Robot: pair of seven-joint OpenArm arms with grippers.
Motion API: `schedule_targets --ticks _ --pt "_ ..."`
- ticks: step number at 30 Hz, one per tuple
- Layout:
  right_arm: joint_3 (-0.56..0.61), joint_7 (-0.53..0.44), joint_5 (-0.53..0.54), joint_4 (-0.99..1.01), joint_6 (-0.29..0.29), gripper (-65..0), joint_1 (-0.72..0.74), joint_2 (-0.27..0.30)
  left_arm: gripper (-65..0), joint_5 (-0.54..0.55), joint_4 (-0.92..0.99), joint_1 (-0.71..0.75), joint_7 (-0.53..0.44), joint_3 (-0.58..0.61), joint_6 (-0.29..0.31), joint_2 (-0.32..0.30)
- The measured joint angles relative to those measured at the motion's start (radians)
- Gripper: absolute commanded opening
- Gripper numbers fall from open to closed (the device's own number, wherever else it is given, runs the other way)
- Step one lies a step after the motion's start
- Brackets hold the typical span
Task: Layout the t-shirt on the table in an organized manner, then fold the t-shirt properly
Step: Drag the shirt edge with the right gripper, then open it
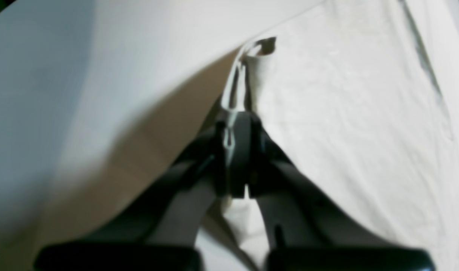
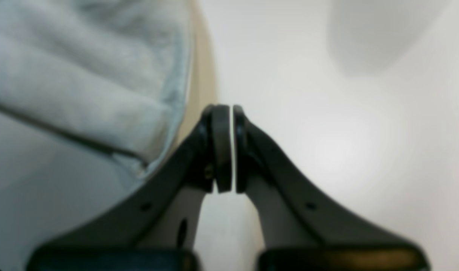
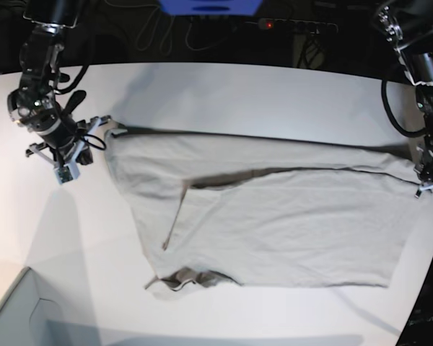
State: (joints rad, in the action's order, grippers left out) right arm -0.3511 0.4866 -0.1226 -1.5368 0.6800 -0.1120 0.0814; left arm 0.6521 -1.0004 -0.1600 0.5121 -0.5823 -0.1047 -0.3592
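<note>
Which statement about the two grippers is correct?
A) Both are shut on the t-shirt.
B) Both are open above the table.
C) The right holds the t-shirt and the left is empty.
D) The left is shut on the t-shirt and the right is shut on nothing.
D: the left gripper pinches a fold of the t-shirt, while the right gripper is closed with only the white table behind it.

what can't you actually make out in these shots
- Base view: the left gripper sits at the frame's right edge, its tips hidden where they meet the t-shirt.
- Left wrist view: blur hides which part of the shirt is pinched.
- Right wrist view: the right gripper is shut on nothing; the cloth beside it is blurred.
</note>
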Motion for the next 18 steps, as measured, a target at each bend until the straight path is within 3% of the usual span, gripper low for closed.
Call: schedule_targets --ticks 7,9,16,18 --pt "0.005 0.0 -0.002 -0.087 0.0 -64.1 -0.093 -0.053 -64.9 0.0 0.0 0.018 0.0 -0.001 0.0 -0.001" --pt "0.01 0.0 -0.003 -0.087 0.001 -58.1 -0.112 -0.068 -64.9 0.0 0.0 0.019 0.002 -0.002 -0.003 -0.001" --pt "0.001 0.0 -0.004 -0.084 0.0 -25.2 -0.15 -0.123 -64.9 0.0 0.004 0.013 0.0 -0.002 -0.003 -0.001" --pt "-0.001 0.0 -0.004 -0.079 0.0 -19.6 -0.157 -0.142 -64.9 0.0 0.006 0.013 0.0 -0.002 -0.003 -0.001"
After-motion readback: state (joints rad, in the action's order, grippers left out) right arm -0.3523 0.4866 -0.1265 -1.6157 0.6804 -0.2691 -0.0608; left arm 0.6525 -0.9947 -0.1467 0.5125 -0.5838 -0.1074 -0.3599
